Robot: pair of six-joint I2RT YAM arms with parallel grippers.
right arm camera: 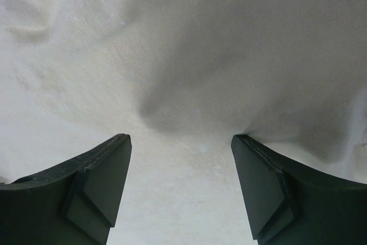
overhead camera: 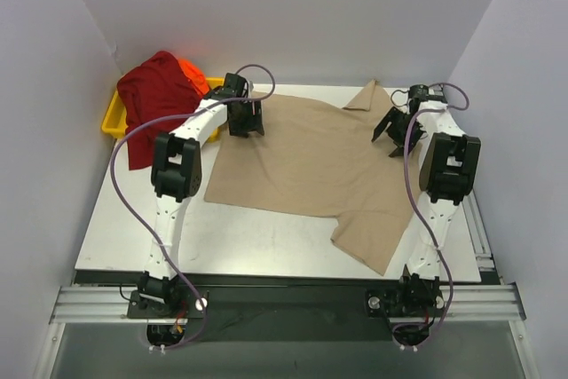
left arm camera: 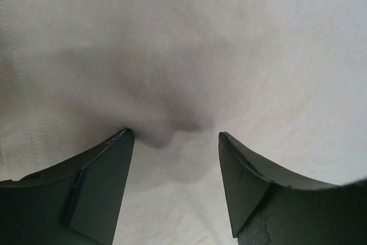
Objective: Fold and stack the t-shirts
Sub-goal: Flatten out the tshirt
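Tan t-shirt [overhead camera: 311, 157]: laid flat across the desk [overhead camera: 142, 237], between both arms. Left fingers [left arm camera: 97, 182] and right fingers [right arm camera: 92, 182] are held spread over its far part, nothing pinched. Risk: only one layer may be caught, so the fold would be dragged askew.

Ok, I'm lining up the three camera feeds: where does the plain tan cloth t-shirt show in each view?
Top external: the plain tan cloth t-shirt lies spread across the middle of the white table.
Left wrist: it fills the picture behind the open left end effector.
Right wrist: it fills the picture behind the open right end effector.
Shared landmark: the end effectors, seen from above near the shirt's far corners, left and right.
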